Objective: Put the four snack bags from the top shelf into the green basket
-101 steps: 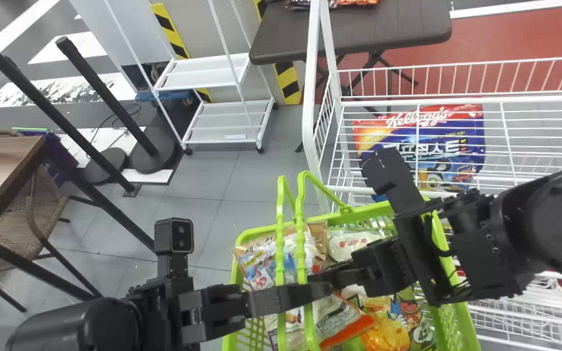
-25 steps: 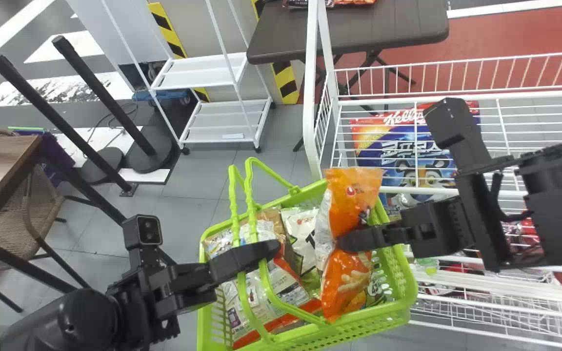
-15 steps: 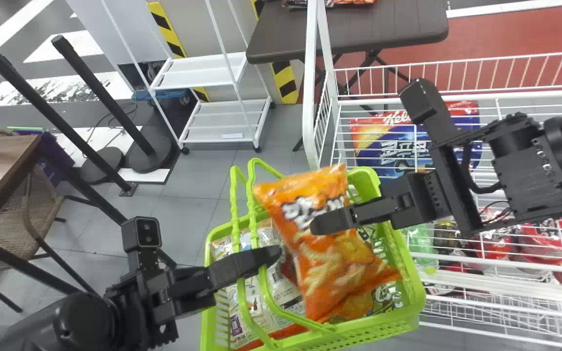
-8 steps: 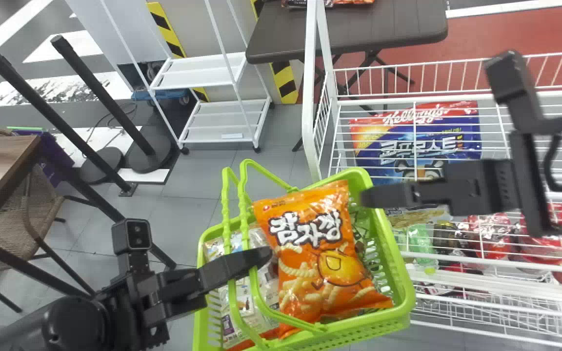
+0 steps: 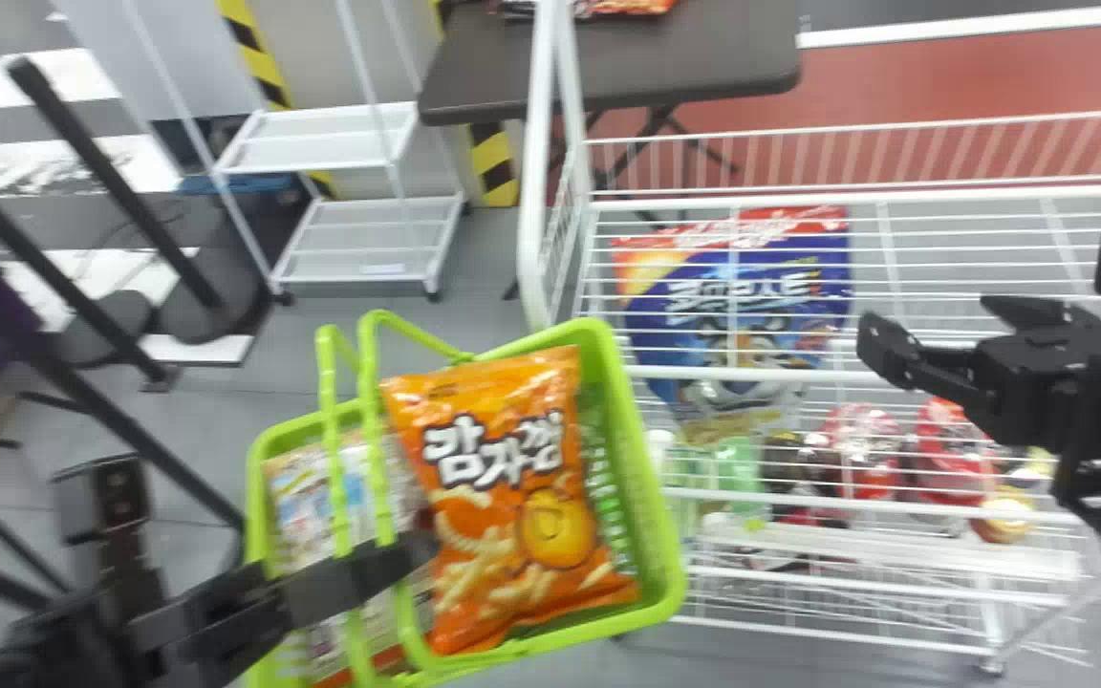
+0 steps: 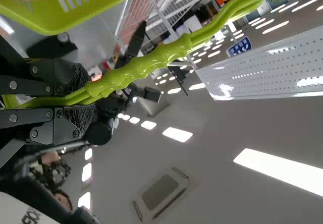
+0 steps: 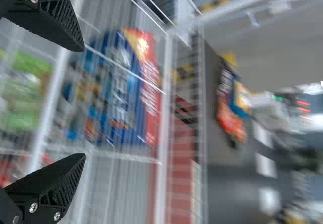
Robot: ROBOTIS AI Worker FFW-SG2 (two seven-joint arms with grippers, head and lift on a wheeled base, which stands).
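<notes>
Orange snack bag (image 5: 503, 521): lies in green basket (image 5: 651, 516). Left gripper (image 6: 85, 97): nearer, grips its handles (image 6: 166, 56). Right gripper (image 7: 82, 102): spread, right of basket.

"Where's the green basket (image 5: 648, 497)?"

"Lower left to centre of the head view, mouth up, its two handles (image 5: 331, 440) raised side by side."

"And the snack bags?"

"A plump, glossy orange bag (image 5: 512, 487) lies face up in the right part, slightly slanted. To its left sit pale, multicoloured bags (image 5: 298, 492), partly behind the handles. How many, I can't tell."
</notes>
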